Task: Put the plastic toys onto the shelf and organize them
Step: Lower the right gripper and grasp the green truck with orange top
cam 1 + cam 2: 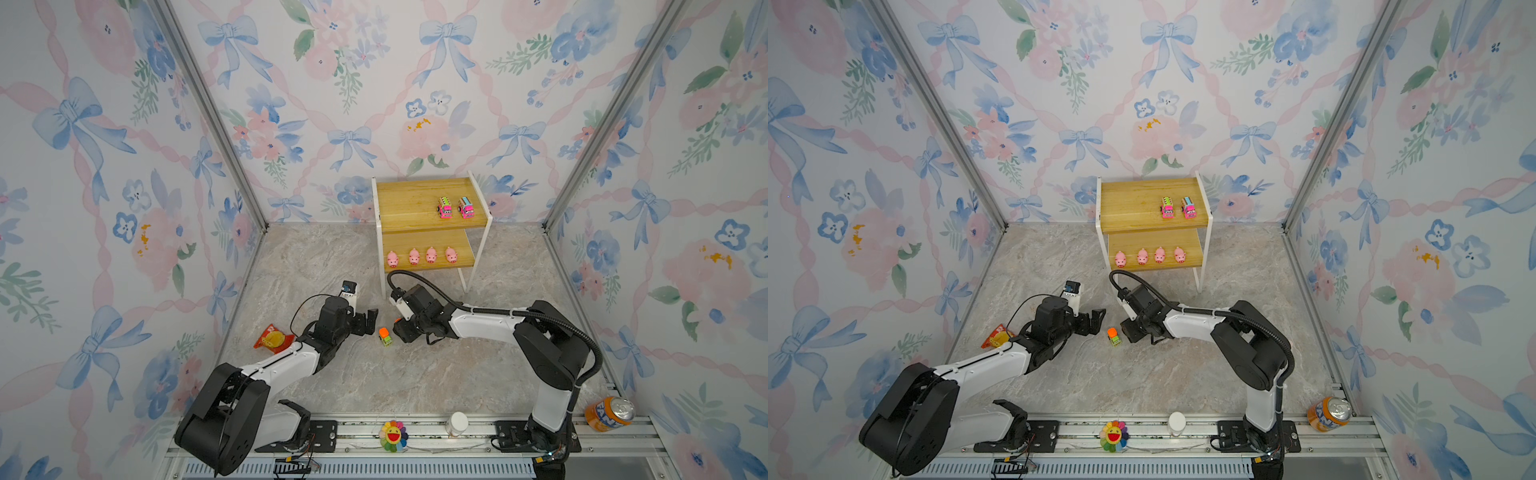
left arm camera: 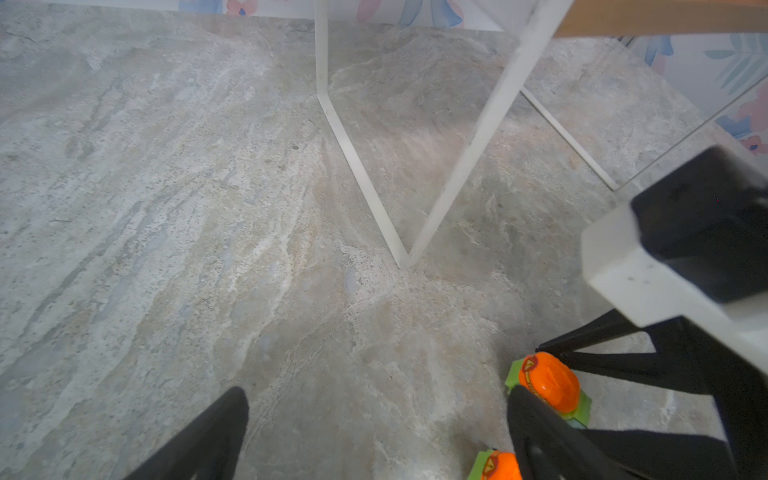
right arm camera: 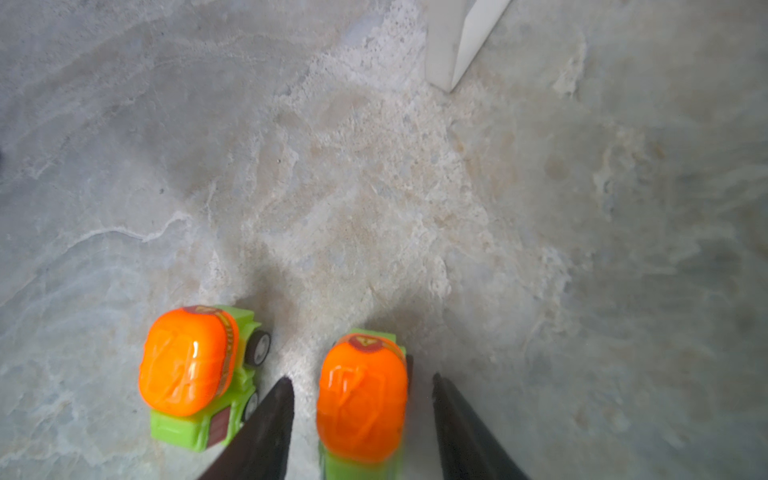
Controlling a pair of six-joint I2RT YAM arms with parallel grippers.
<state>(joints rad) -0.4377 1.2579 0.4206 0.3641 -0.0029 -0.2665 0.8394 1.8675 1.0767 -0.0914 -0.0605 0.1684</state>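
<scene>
on the grey marbled counter (image 1: 415, 374), a two-tier shelf of yellowish wooden boards and white metal legs (image 1: 407, 208) stands by the back wall. the left arm's fingers (image 2: 216, 436) are spread wide and empty. the right arm's fingers (image 3: 266, 428) are released, straddling one green plastic car with an orange top (image 3: 360, 407) on the counter. a second green car (image 3: 187, 361) sits just beside it. two pink cars with striped roofs (image 1: 444, 207) stand on the top board, and four pink plastic pigs (image 1: 414, 257) line the lower one.

Counted 4 pink pigs (image 1: 392, 259) (image 1: 414, 256) (image 1: 431, 254) (image 1: 451, 254) & 2 pink cars (image 1: 445, 207) (image 1: 466, 207), all well beyond both sets of jaws. Tallied 2 green cars (image 3: 195, 374) (image 3: 361, 411): 1 btwn jaws of right gripper (image 3: 360, 378), 1 just outside them. Logged 1 shelf (image 1: 411, 195), 1 snack pkt (image 1: 272, 337), 1 rainbow flower (image 1: 392, 435), 1 soda can (image 1: 609, 412), 1 white bottle (image 1: 456, 424), 2 grippers incl. left gripper (image 2: 378, 395).
</scene>
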